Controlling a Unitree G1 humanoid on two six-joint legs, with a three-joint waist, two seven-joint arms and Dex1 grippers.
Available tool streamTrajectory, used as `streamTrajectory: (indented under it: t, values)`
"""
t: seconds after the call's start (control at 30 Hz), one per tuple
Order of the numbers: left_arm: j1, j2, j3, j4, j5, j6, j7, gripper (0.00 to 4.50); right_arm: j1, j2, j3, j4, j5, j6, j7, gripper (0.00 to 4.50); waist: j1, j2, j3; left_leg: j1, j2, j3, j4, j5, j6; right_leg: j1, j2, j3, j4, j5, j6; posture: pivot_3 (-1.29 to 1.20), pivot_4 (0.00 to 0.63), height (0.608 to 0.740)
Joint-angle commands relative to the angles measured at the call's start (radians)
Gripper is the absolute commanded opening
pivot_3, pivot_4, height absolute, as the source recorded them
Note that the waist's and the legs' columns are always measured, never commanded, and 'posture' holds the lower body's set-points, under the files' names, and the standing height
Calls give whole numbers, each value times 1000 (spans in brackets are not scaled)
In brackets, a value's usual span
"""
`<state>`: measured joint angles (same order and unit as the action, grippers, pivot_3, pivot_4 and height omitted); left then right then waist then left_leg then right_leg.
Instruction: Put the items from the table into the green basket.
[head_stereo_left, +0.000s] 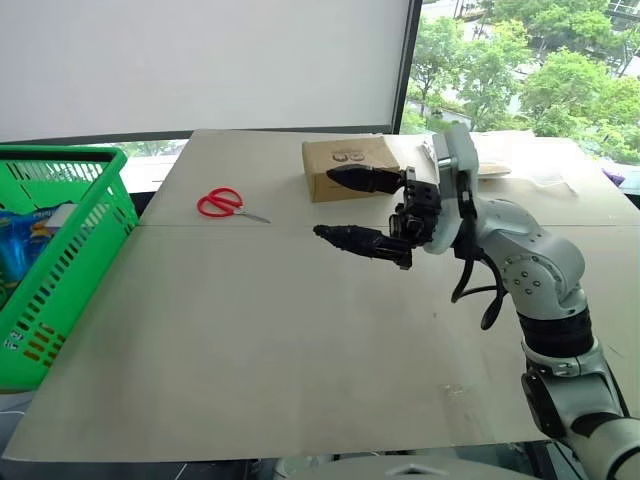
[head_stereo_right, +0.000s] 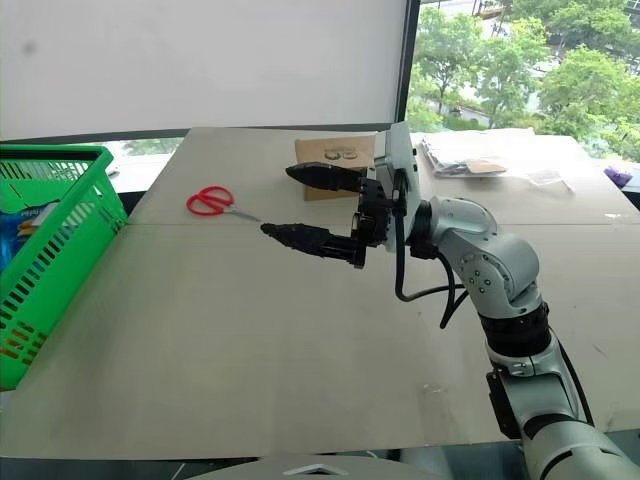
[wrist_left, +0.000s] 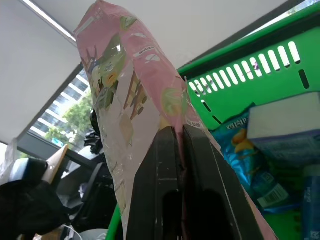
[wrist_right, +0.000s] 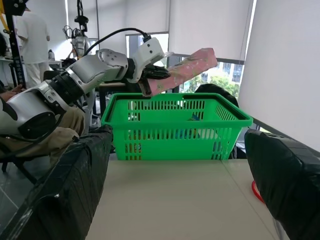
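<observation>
The bright green slotted plastic basket (wrist_right: 176, 125) looks smooth with a slight sheen. The long pink pack (wrist_left: 131, 105) wears glossy, crinkled film. The beige-grey tabletop (head_stereo_left: 280, 330) is matt; the brown cardboard box (head_stereo_left: 345, 165) dull; the red-handled scissors (head_stereo_left: 228, 205) have shiny plastic handles.

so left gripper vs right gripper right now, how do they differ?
The left gripper is shut on the pink pack; the right gripper is open and holds nothing. The left gripper hangs over the green basket; the right gripper hangs over the table, fingers pointing toward the scissors. Both have two black fingers.
</observation>
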<state>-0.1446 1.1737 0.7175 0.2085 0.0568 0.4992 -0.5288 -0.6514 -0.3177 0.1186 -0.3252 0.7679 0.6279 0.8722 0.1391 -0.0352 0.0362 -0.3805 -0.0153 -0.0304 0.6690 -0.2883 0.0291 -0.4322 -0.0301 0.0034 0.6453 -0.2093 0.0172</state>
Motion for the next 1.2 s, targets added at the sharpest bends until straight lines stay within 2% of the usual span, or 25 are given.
streamTrajectory:
  t: [0.03,0.1,0.2,0.3,0.33,0.43,0.6,0.67,0.77,0.83,0.93,1.03,1.13,1.2]
  values:
    - [-2,19,5,-33,-2,-13,2,94,-16,5,-19,-15,5,-8,-13,4500,-4,0,0,0,0,0,0,0,0,0,0,0,0,0,0,225,0,740]
    - [2,27,-4,-20,7,-23,10,94,-8,4,-16,-17,-1,-9,-18,4500,-8,0,0,0,0,0,0,1,1,0,0,0,0,0,0,208,0,740]
    - [11,36,-17,-8,5,-14,-7,1047,1,3,-14,-22,-4,-5,-22,4500,-16,0,0,0,0,0,0,2,3,0,1,0,0,0,0,208,0,740]
    - [12,35,-14,-4,9,-14,3,2491,4,-1,-16,-25,-4,1,-25,4500,-20,1,0,0,0,0,0,2,3,0,1,0,1,0,0,203,0,740]
    - [11,35,-15,-2,10,-16,6,3144,4,-2,-16,-25,-5,2,-26,4500,-20,1,0,1,0,0,0,2,3,0,1,1,1,0,0,203,0,740]
    - [10,32,-20,0,7,-21,7,4439,1,-3,-16,-24,-6,4,-28,4500,-20,1,0,1,0,0,0,2,2,0,1,0,1,0,0,202,0,740]
    - [-55,-10,-37,-30,-66,-63,-18,4439,4,-8,-13,-23,-8,9,-31,4500,-17,1,0,1,0,0,0,2,2,0,1,0,1,0,0,202,0,740]
    - [-98,-93,-40,-132,-219,-52,-113,4439,13,-12,-19,-18,-10,10,-34,4500,-15,1,0,1,0,0,0,2,2,0,1,0,1,0,0,202,0,740]
    - [-15,-215,-76,-313,-377,-34,-249,4439,61,-17,-51,23,-16,5,-52,4500,-13,3,-7,0,-2,0,0,2,2,1,-3,0,1,0,0,208,0,740]
    - [36,-281,-99,-404,-432,-5,-262,4439,100,-51,-42,51,-71,-32,-30,4500,-18,1,-9,0,-2,1,0,2,3,1,-3,1,1,0,0,208,0,740]
    - [103,-442,-185,-530,-524,60,-217,4439,189,-99,-28,143,-203,-145,-34,4500,-20,-1,-11,1,-2,3,0,2,4,1,-3,3,1,0,0,189,0,740]
    - [207,-563,-358,-579,-461,35,-170,4439,288,-142,-28,278,-353,-311,-49,4500,-20,5,-14,2,-1,3,0,2,3,0,-1,3,3,0,-1,159,0,740]
    - [247,-631,-417,-577,-460,1,-152,4439,347,-149,-41,370,-425,-415,-66,4500,-20,9,-14,3,-1,5,0,2,4,0,-1,6,3,0,-1,144,0,740]
    - [274,-651,-474,-545,-406,-53,-143,4439,395,-158,-46,415,-478,-468,-95,4500,-20,10,-14,3,0,5,2,2,4,0,1,6,4,0,-1,130,0,740]
